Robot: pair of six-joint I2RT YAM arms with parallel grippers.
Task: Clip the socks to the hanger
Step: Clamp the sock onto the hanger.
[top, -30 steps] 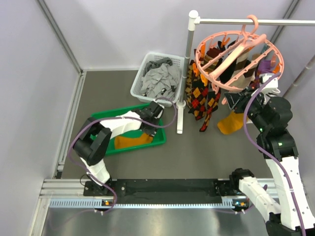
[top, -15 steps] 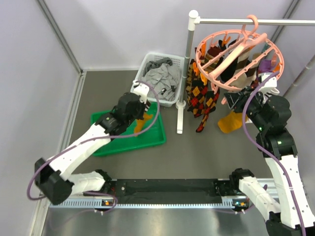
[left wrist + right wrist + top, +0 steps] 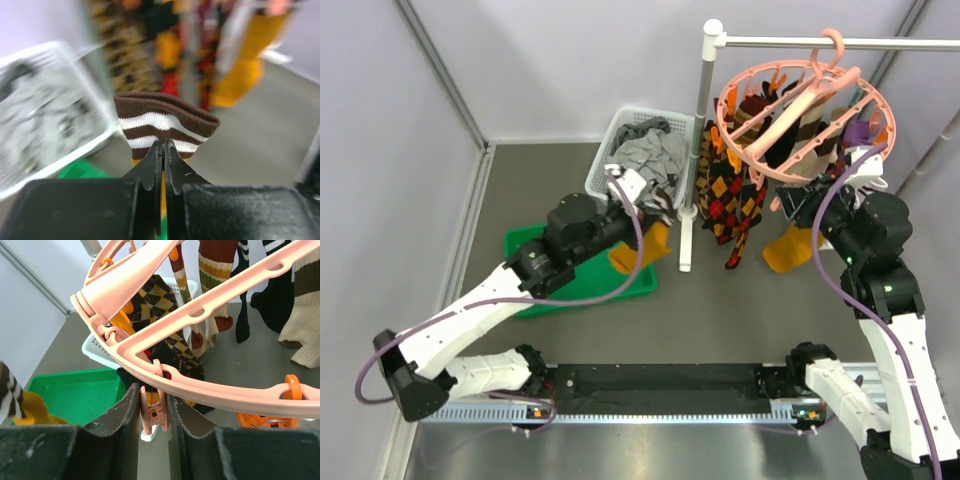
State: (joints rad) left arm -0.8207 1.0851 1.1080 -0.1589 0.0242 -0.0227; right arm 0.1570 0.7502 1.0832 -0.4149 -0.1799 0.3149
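My left gripper point(image 3: 655, 210) is shut on the brown-and-white striped cuff of a mustard-orange sock point(image 3: 165, 117). The sock hangs in the air point(image 3: 640, 250) over the right edge of the green tray, next to the white stand's post. It also shows at the left of the right wrist view point(image 3: 27, 410). The salmon-pink ring hanger point(image 3: 723, 120) hangs by its hook from the rail, with several socks clipped on it. My right gripper point(image 3: 152, 392) is shut on a pink clip point(image 3: 153, 412) under the hanger's near rim point(image 3: 225, 390); in the top view it sits below the ring point(image 3: 802, 205).
A green tray point(image 3: 535, 245) lies on the floor at the left. A white basket point(image 3: 603, 150) of grey garments stands behind it. The white rail stand's post point(image 3: 700, 130) rises between my arms. Argyle socks point(image 3: 725, 195) and another mustard sock point(image 3: 790, 250) hang from the hanger.
My left arm has lifted the sock out of the green tray and carried it up and to the right toward the stand. My right gripper has stayed on the clip.
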